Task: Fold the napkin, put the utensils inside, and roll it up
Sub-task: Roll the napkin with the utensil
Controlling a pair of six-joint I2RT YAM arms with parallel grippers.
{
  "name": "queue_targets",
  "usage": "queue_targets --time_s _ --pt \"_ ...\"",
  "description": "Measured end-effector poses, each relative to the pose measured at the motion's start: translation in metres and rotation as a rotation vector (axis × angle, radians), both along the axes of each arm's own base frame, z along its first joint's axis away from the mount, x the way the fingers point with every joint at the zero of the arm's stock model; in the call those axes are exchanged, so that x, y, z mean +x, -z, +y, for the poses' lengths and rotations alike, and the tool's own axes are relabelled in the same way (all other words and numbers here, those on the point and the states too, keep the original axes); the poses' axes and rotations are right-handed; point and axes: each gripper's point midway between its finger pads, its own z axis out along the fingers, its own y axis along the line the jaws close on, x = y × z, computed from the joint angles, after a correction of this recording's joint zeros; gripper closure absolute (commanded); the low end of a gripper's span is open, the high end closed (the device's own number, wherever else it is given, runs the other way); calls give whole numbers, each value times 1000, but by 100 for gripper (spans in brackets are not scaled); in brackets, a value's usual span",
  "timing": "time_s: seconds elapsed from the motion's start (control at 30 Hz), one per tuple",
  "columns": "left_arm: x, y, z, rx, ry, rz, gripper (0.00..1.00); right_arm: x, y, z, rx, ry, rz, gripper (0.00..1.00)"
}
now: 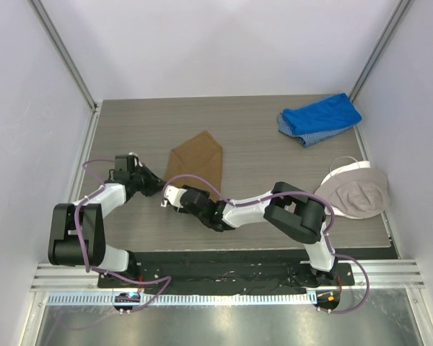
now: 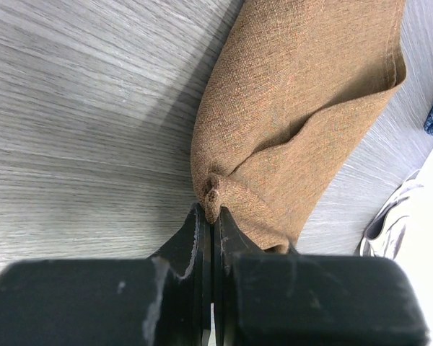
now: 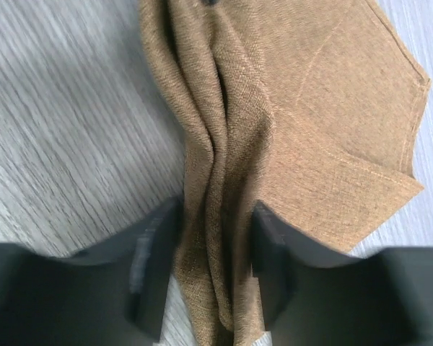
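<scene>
- Tan cloth, the napkin [image 1: 196, 160], lies left of middle on the grey surface [image 1: 274, 155]. It is already doubled into a pointed shape, with its near corner drawn toward the two arms.
- The left hand [image 2: 211, 210] is closed tight on that near corner; a small nub of cloth pokes out just above the jaw tips.
- The right hand [image 3: 213, 216] sits right beside it, jaws apart on either side of a bunched ridge along the napkin's edge. Cloth fills the gap, but I can't make out a firm pinch.
- I see no spoon from where I stand, nor in either wrist view.
- A blue cloth [image 1: 319, 119] and a pale cap [image 1: 353, 189] lie well apart on the right side.
- To my eye this is the folding step. The cloth is gathered, not flat, and nothing is placed inside.
- Next, I'd say the right hand must close on the ridge. The left hand should let go, and the right hand should handle the cloth alone, evenly, so the layers land flat and don't wrinkle.
- The risk is that the right hand pulls too hard and drags the whole napkin across the surface.
</scene>
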Motion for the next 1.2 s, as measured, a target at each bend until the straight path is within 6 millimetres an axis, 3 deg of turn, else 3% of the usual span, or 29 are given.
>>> queue_targets --time_s 0.07,0.13,0.23,0.4,0.5,0.63,0.87,1.2 --pt "0 0 -1 -3 2 1 100 0 4 0 -12 -1 4 73" --pt "0 1 0 -6 2 4 93 -2 7 0 -27 -9 20 90" --pt "1 1 4 -10 -8 6 74 -5 9 3 -50 -23 56 99" --pt "3 0 11 20 -24 -12 45 -10 10 9 -77 -53 196 99" --pt "7 -12 18 58 -43 -66 37 -10 10 13 -88 -56 300 99" --pt "6 -26 30 112 -91 -132 34 -10 9 20 -72 -68 476 99" --pt "-15 -19 47 193 -152 -149 23 -12 5 18 -19 -73 734 99" --pt "-34 -6 38 154 -118 -160 13 -21 3 10 71 -91 1000 99"
